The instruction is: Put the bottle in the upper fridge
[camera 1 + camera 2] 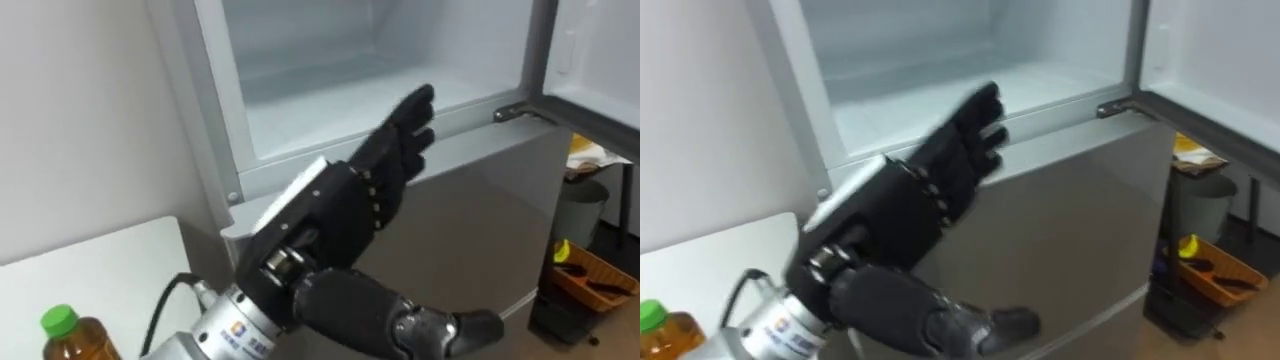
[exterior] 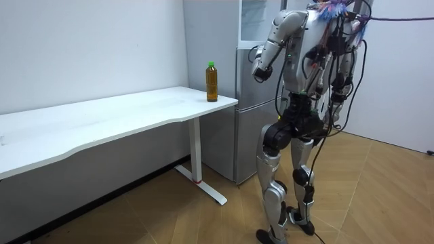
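Left eye view: left hand [image 1: 335,215] fingers straight, empty, centre frame; bottle [image 1: 72,340] lower left, likely rigid, liquid-heavy, slick; grasp mid-body.

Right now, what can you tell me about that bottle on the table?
The bottle looks like clear plastic, holds amber-brown liquid and is closed with a green cap. It stands upright near the corner of the white table, at the end next to the fridge. Only the table touches it. The robot's left hand is well apart from it, open in front of the fridge's open upper compartment.
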You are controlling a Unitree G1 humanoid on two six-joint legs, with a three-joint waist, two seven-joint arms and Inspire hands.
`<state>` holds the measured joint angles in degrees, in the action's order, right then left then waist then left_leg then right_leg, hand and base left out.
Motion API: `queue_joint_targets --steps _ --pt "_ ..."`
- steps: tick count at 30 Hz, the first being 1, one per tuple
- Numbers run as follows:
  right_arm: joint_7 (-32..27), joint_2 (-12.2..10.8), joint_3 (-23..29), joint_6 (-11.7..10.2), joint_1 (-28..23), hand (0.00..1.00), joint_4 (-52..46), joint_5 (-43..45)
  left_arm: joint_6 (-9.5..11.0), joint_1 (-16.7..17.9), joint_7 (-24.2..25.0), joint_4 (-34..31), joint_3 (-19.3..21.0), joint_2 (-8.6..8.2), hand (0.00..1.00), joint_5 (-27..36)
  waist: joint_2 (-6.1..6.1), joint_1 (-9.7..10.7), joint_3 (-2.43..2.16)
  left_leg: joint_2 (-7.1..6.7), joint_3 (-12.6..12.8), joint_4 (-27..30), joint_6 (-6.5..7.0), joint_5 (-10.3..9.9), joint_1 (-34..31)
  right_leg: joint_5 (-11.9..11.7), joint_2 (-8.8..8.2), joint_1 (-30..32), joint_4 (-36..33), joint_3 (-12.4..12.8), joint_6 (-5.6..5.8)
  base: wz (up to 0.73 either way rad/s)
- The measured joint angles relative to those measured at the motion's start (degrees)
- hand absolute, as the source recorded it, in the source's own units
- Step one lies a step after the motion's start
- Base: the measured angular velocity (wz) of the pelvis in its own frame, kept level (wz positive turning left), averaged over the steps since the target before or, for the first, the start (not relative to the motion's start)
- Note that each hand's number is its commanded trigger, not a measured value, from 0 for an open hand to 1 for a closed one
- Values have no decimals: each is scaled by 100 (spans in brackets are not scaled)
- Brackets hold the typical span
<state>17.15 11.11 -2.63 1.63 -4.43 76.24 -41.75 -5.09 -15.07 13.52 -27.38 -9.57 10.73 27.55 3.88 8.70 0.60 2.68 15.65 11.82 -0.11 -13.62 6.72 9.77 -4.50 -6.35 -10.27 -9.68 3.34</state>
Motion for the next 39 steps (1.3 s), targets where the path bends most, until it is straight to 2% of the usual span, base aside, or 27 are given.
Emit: queue_joint_targets --steps 2,4,7,9,10,11,13,15,16,22,25,29,31,33,35,36,37,39 --pt "1 -17 11 -61 -63 0 -37 29 85 131 -99 -249 359 9 0 -6 -10 -40 -8 -16 -102 0 0 0 -2 3 -11 -76 49 -104 4 24" --pt "-2 -45 169 -116 -153 0 -69 171 359 377 -208 -528 731 4 0 -42 -22 -246 -12 -21 -161 20 -2 1 0 8 -12 -56 53 -147 7 11" --pt "-5 -62 182 -181 -203 0 -65 247 492 694 -344 -753 1190 -3 0 -195 -88 -467 -34 -33 -237 89 -2 1 -25 56 -28 -116 53 -236 6 17" --pt "4 -89 248 -255 -275 0 -66 386 571 749 -445 -812 1559 -27 0 -331 -116 -602 -49 -36 -303 102 -2 1 -21 61 -31 -161 60 -306 4 20" --pt "6 -113 307 -304 -337 0 -69 409 668 785 -582 -829 1795 -45 0 -348 -121 -721 -61 -37 -326 104 -2 1 -15 65 -32 -190 71 -330 2 13" --pt "10 -126 349 -322 -360 0 -68 408 727 833 -646 -853 1906 -61 0 -347 -120 -755 -65 -37 -333 106 -2 1 -19 66 -33 -201 75 -340 2 11" --pt "11 -166 470 -362 -445 0 -69 410 994 1182 -920 -942 2408 -81 0 -348 -106 -811 -73 -51 -411 109 -2 1 -11 68 -44 -278 100 -422 6 17" --pt "7 -195 594 -374 -489 0 -67 432 1076 1344 -1149 -940 2666 -81 0 -376 -106 -903 -73 -60 -495 109 -4 2 -22 69 -46 -300 111 -479 6 16" --pt "3 -223 633 -431 -523 0 -60 423 1096 1454 -1272 -940 2857 -82 0 -478 -79 -983 -89 -58 -504 109 -9 5 -20 68 -41 -304 114 -487 6 8" --pt "9 -237 733 -457 -675 0 -77 386 1180 1802 -1876 -925 3579 -90 0 -453 -95 -1149 -73 -79 -659 105 -10 5 -23 71 -49 -362 142 -627 10 11" --pt "23 -235 804 -399 -821 0 -213 386 1228 2048 -2021 -792 3726 -141 0 -466 -91 -1291 -75 -82 -671 92 -11 5 -28 85 -51 -365 140 -637 10 2" --pt "0 -239 896 -394 -935 0 -330 382 1227 2460 -2279 -370 3763 -199 0 -476 -78 -1356 -78 -94 -718 102 -11 4 -74 89 -62 -359 148 -693 13 6" --pt "-72 -237 951 -391 -954 0 -327 396 1224 2804 -2417 45 3759 -323 0 -462 -67 -1344 -93 -114 -778 106 -10 5 -100 93 -79 -366 152 -773 19 12" --pt "-102 -231 960 -341 -964 0 -328 379 1205 3008 -2547 371 3728 -409 0 -460 -74 -1333 -88 -124 -811 114 -10 5 -114 95 -84 -377 160 -807 21 12" --pt "-109 -208 961 -278 -966 0 -330 357 1188 3186 -2686 748 3643 -427 0 -463 -88 -1352 -89 -132 -831 114 -9 5 -113 102 -93 -398 156 -829 34 8" --pt "-110 -204 961 -271 -966 0 -337 360 1147 3329 -2755 923 3621 -500 0 -465 -99 -1351 -87 -137 -832 107 -8 4 -108 109 -99 -401 154 -828 45 0" --pt "-110 -211 967 -245 -969 0 -337 373 1137 3412 -2833 1110 3617 -575 0 -462 -114 -1345 -77 -139 -834 98 -8 4 -109 110 -100 -401 154 -826 47 0" --pt "-110 -246 1075 -184 -1001 0 -363 375 1138 3462 -2930 1510 3630 -606 0 -458 -140 -1350 -65 -139 -863 104 -8 4 -109 111 -98 -462 157 -853 47 7"
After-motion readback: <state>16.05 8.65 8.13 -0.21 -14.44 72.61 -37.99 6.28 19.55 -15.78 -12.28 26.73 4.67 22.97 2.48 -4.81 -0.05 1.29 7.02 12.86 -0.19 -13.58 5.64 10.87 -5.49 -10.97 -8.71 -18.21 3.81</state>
